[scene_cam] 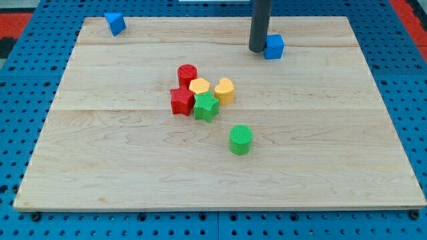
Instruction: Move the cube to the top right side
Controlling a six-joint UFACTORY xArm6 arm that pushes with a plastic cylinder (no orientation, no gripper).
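The blue cube point(273, 47) sits on the wooden board point(320, 133) near the view's top, right of centre. My tip point(257, 50) is right against the cube's left side, touching it. The dark rod rises from there out of the view's top.
A second blue block, wedge-like point(115, 23), lies at the top left corner. A cluster sits mid-board: red cylinder point(187, 73), red star-like block point(181, 101), yellow block point(199, 87), yellow heart point(225, 91), green star point(206, 106). A green cylinder point(241, 139) stands below it.
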